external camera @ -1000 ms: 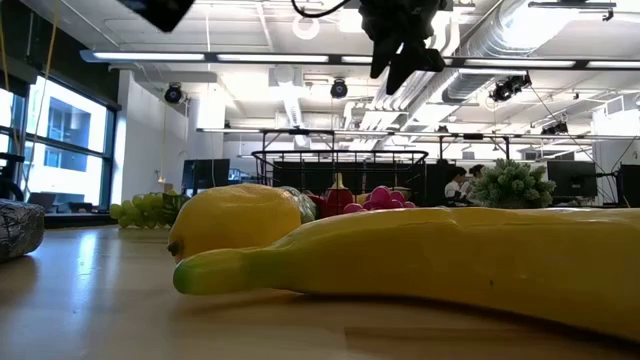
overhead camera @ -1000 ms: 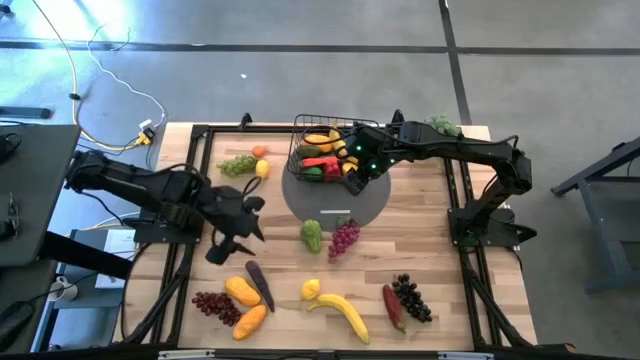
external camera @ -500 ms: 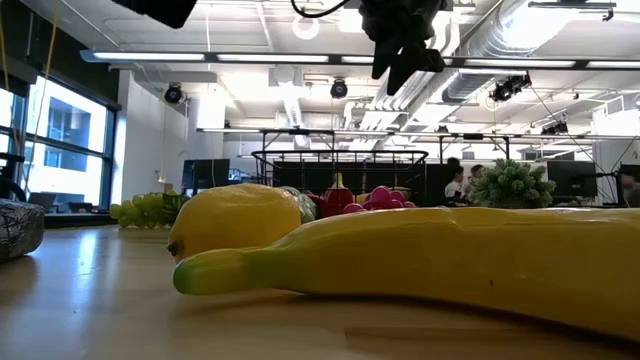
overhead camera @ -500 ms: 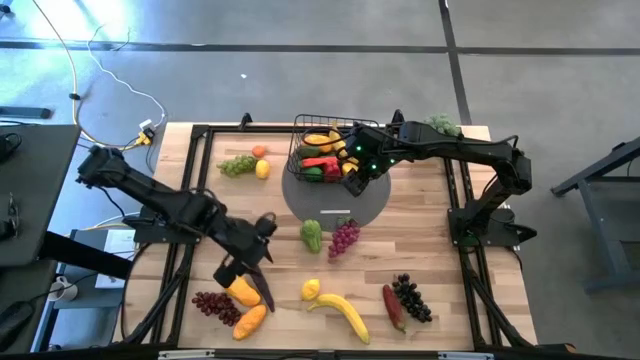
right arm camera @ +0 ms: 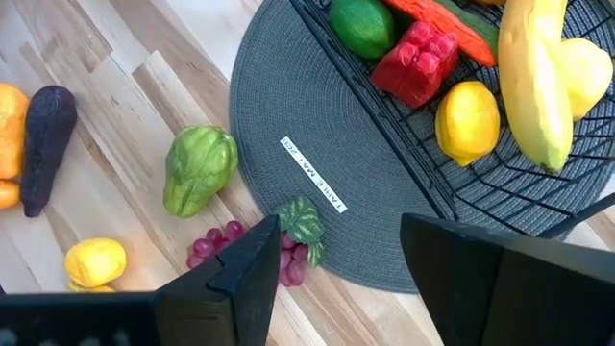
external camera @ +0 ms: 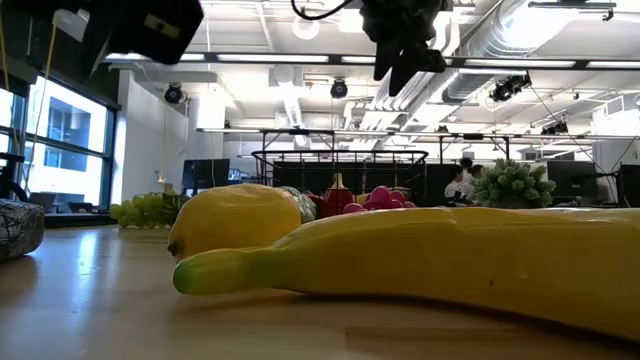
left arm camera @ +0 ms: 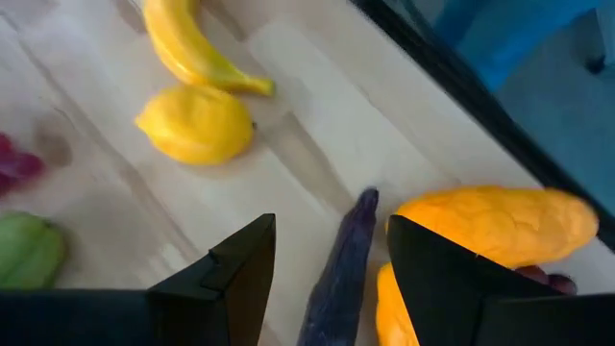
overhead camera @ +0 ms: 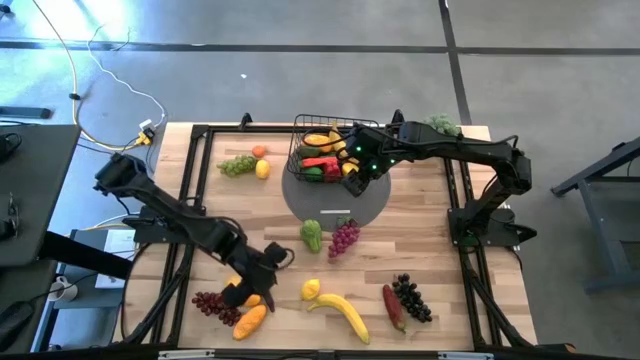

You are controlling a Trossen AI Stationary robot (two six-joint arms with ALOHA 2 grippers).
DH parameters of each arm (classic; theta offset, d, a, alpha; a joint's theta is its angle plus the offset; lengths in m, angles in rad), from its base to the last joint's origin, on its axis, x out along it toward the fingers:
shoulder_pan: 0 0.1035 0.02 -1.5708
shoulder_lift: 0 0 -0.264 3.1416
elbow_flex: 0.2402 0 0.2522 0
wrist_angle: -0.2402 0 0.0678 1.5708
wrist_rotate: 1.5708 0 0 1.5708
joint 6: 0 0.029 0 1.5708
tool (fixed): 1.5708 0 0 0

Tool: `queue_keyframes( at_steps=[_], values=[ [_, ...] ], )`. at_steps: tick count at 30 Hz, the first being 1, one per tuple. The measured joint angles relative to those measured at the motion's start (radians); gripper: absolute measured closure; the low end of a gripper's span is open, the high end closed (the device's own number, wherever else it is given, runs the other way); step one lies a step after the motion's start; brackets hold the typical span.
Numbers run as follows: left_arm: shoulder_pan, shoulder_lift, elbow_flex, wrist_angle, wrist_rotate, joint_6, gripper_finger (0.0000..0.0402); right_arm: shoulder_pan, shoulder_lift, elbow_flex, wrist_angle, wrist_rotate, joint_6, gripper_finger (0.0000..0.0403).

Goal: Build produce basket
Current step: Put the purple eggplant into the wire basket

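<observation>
The black wire basket stands on a round grey mat at the far middle. It holds a banana, a lemon, a red pepper and a green fruit. My right gripper hangs open over the basket's near edge with nothing between its fingers. My left gripper is over the near left of the table and open. Its fingers are still well above a purple eggplant lying on the wood, without touching it. Two orange fruits lie right beside the eggplant.
Loose produce lies about: green grapes, an orange and a lemon far left; a green fruit and purple grapes mid-table; lemon, banana, red vegetable, dark grapes and red grapes near. A plant stands far right.
My left gripper has swung from the table's left side toward the near edge and to the right, sinking as it went. It now stands over the eggplant and orange fruits. Nothing on the table has moved.
</observation>
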Motion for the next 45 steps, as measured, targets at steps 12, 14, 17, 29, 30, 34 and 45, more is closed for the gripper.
queue_keyframes(
  at_steps=[12,14,17,29,30,34,45],
  values=[
    [-0.051,0.133,0.000,0.051,-0.014,0.000,0.0209,0.000,0.000,0.000,-0.005,0.022,0.001,0.0206],
    [-0.051,0.149,0.000,0.050,-0.014,0.001,0.0209,0.000,0.000,0.000,-0.006,0.022,0.001,0.0206],
    [-0.051,0.174,0.000,0.050,-0.025,0.023,0.0209,0.000,0.000,0.000,-0.006,0.022,0.003,0.0206],
    [-0.051,0.228,0.000,0.016,-0.041,0.036,0.0209,0.000,0.000,0.000,-0.007,0.022,0.003,0.0206],
    [-0.051,0.234,0.000,0.019,-0.040,0.036,0.0209,0.000,0.000,0.000,-0.006,0.022,0.003,0.0206],
    [-0.051,0.237,0.000,0.013,-0.040,0.041,0.0209,0.000,0.000,0.000,-0.008,0.022,0.002,0.0206],
    [-0.048,0.239,0.000,-0.016,-0.073,0.107,0.0209,0.000,0.000,0.000,-0.010,0.022,0.002,0.0206]
  ],
)
